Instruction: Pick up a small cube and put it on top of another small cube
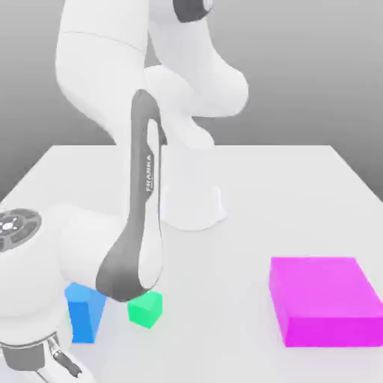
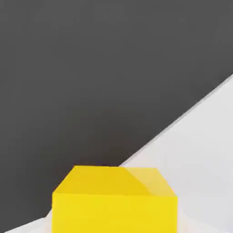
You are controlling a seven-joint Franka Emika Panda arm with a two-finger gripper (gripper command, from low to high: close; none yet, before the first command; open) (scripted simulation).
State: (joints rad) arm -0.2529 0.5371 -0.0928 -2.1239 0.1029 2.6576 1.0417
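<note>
The green cube (image 1: pixel 145 309) sat on the white surface (image 1: pixel 299 194), just beside the blue block (image 1: pixel 84 313) and well apart from the magenta block (image 1: pixel 324 301). The fingers were about a cube's width apart; the hand view showed one yellow cube (image 2: pixel 113 200) close up. One of each showed.

The arm (image 1: pixel 138 224) and blue block (image 1: pixel 84 310) crowd the green cube (image 1: pixel 146 309); its magenta-block (image 1: pixel 325 299) side lies open.
</note>
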